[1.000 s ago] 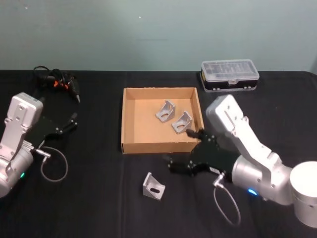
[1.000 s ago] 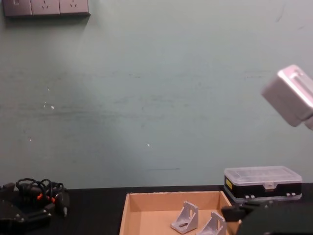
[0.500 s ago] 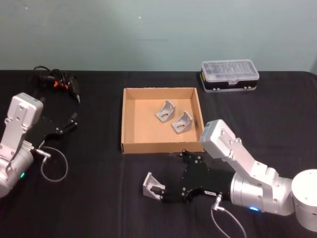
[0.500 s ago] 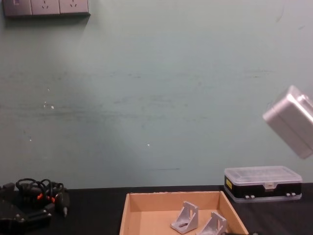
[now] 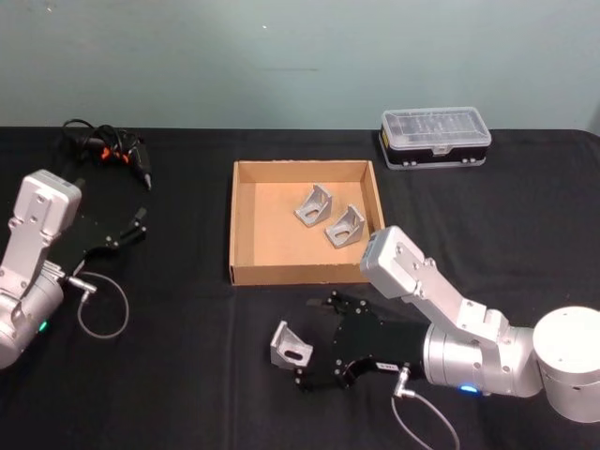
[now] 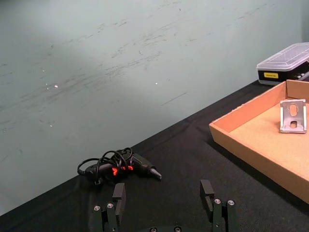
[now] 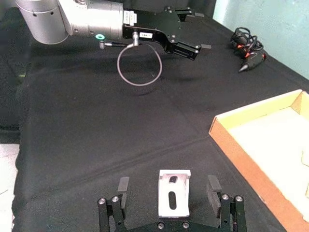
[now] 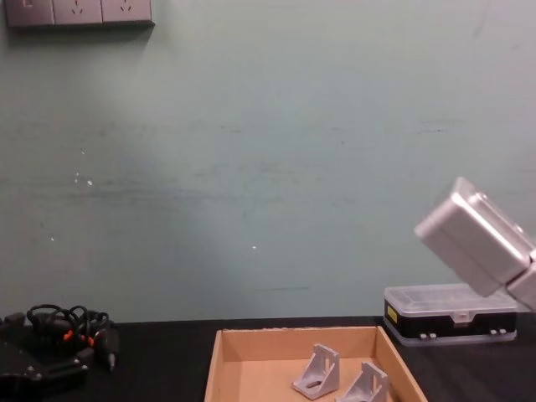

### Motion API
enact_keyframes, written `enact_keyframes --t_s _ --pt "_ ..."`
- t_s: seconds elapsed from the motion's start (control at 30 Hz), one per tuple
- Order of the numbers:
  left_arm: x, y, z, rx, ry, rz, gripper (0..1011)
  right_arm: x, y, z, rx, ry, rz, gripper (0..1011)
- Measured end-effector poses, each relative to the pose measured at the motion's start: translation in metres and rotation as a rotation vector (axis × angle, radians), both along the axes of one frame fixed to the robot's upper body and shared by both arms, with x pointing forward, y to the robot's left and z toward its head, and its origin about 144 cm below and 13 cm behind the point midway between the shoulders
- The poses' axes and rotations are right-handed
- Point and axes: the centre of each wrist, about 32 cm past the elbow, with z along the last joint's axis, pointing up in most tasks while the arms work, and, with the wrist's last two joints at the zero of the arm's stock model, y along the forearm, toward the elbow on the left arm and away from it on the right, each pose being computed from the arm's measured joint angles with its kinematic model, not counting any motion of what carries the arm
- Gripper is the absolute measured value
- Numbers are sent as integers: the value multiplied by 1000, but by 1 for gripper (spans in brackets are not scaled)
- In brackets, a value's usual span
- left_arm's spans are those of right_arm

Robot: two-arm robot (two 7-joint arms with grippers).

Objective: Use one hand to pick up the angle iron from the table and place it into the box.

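A black plastic organiser case (image 5: 435, 139) with a clear lid and a small yellow label sits before a pale teal wall (image 5: 281, 56). Far to the case's left lies a black corded hand tool (image 5: 108, 150) with orange marks, its cable tangled. High on the wall, up and left of the case, is a row of wall sockets (image 8: 78, 12).

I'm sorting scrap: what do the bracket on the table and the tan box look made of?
Angle iron, straddled by the open right claw: probably aluminium or steel, matte silver-grey sheen. Box: likely cardboard, matte tan, thin folded walls.
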Motion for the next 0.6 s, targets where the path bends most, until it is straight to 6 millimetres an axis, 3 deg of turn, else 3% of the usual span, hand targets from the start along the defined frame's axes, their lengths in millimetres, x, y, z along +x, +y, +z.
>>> enact_keyframes --t_s 0.6 --pt "0 0 0 0 0 0 1011 12 18 -8 -5 62 -30 1004"
